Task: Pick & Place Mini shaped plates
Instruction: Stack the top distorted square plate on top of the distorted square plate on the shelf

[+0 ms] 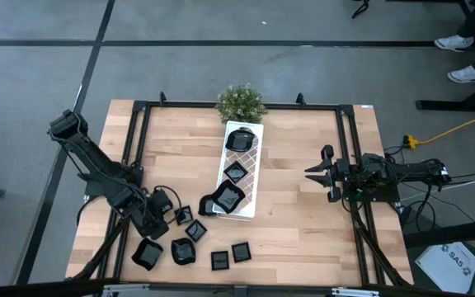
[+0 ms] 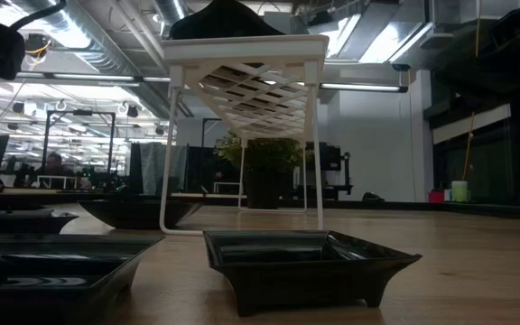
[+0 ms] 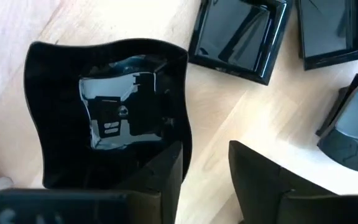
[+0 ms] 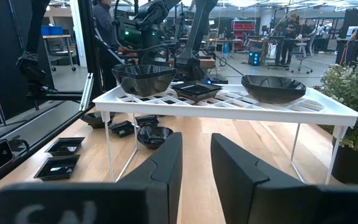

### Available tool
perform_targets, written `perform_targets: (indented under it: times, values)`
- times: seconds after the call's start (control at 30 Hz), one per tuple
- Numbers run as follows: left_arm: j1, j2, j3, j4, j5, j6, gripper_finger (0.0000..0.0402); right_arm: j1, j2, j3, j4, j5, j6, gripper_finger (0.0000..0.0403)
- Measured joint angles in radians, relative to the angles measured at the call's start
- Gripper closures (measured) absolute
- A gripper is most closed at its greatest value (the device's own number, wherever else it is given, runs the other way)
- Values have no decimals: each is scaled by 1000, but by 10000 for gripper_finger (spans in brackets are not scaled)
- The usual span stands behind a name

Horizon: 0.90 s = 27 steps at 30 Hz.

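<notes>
Left end effector (image 3: 205, 171) open over wavy-edged plate (image 3: 107, 112), wooden table (image 1: 303, 214)

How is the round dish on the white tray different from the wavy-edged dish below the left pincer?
The round dish is circular; the wavy dish is squarish with a rippled rim. The round dish sits raised on the tray, near the plant; the wavy dish lies on the table, under the left pincer. Both are glossy black, empty and upright.

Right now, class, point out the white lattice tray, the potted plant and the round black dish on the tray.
White lattice tray (image 1: 254, 162), high view, bare lattice near its edge.
Potted plant (image 1: 241, 102), high view, middle of its foliage.
Round black dish (image 1: 239, 139), high view, centre of its bowl.
</notes>
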Motion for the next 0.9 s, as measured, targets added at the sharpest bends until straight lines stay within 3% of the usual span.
perform_targets:
  times: [0.6, 0.9]
  values:
    - [0, 166, 0, 6, 30, 85, 265, 0, 0, 0, 0, 0, 0, 318]
    - [0, 172, 0, 6, 27, 86, 318, 0, 0, 0, 0, 0, 0, 318]
